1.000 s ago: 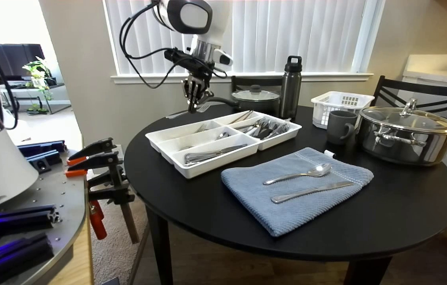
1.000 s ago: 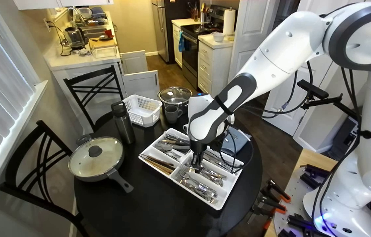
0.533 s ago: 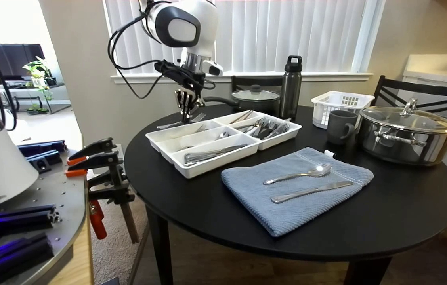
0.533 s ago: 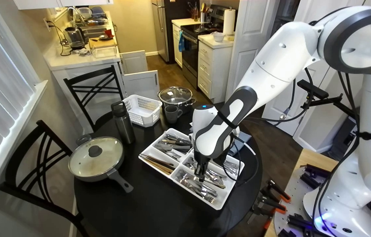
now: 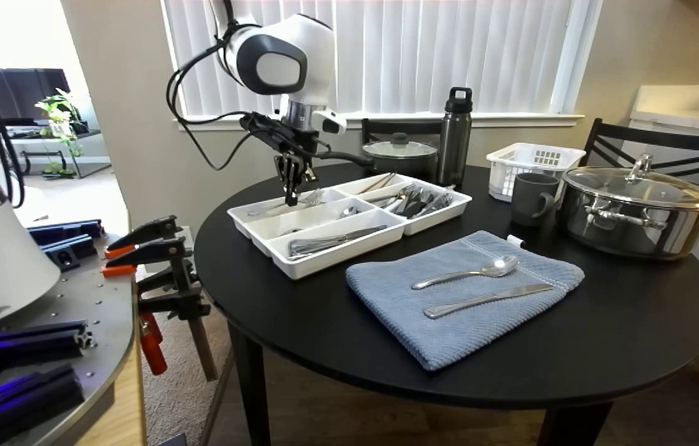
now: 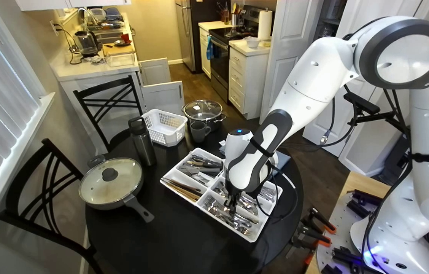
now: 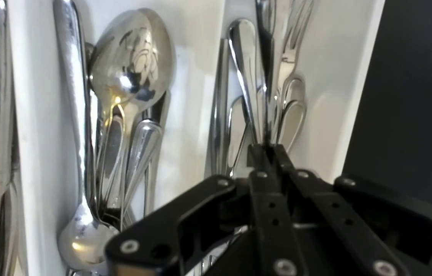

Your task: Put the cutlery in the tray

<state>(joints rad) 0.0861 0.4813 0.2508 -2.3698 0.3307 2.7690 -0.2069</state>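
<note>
White and shallow, the cutlery tray (image 5: 349, 250) sits on a round black table (image 5: 312, 322). Three long compartments run side by side within it: knives (image 5: 331, 243) lie in an outer one, spoons (image 7: 131, 53) in the middle one, and a jumble of silver pieces (image 6: 235, 224) in the other outer one. Over that jumble the end effector (image 7: 266, 147) points down, its fingertips clenched on a silver fork (image 5: 312, 198) about midway along. The fork runs lengthwise with its compartment, tines toward the tray's short compartments; whether it touches the pieces beneath cannot be told. Chopsticks (image 6: 184, 188) lie in one short compartment at the tray's end, and mixed cutlery (image 5: 414, 201) lies crowded beside them. Along the tray's knife side, apart from it, a folded blue towel (image 5: 405, 310) carries a spoon (image 5: 501, 266) and a table knife (image 5: 487, 301), laid nearly parallel. Off the tray's short-compartment end stand a lidded frying pan (image 6: 112, 186), a dark bottle (image 5: 453, 145) with a black loop cap, a white slotted basket (image 5: 501, 176), a grey mug (image 5: 526, 198) and a glass-lidded steel cooking pot (image 5: 653, 235); the mug is just beside the cooking pot.
</note>
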